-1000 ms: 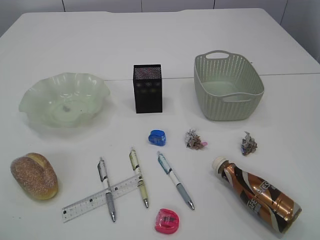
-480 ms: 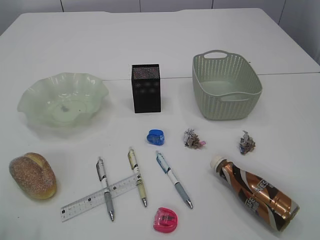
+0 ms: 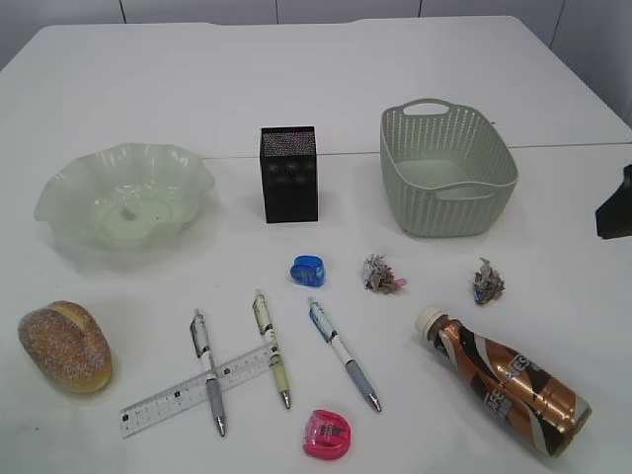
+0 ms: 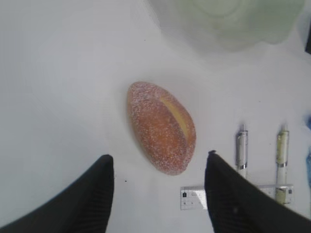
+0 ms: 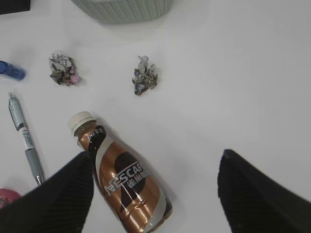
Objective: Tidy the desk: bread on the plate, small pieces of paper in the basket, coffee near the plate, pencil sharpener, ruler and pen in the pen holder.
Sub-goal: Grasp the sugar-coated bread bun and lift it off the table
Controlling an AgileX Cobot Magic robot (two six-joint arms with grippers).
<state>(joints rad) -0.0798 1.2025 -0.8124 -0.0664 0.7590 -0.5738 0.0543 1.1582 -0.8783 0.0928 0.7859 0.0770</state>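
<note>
Speckled bread [image 3: 65, 347] beside empty ruffled plate [image 3: 59, 202]; coffee [image 3: 506, 380] lying flat.

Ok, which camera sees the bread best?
The left wrist view: the bread fills the middle, whole and close, so you see its sugary crust and the yellow split. The exterior view shows it whole but small, at the table's left edge. The right wrist view doesn't show it.

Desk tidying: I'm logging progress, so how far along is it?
Nothing looks done yet. The plate, basket and pen holder hold no task items. In hand: nothing, though the left gripper hangs open-jawed over the bread, and the right gripper over the lying coffee. Left: both paper scraps, ruler, pens and sharpeners.
</note>
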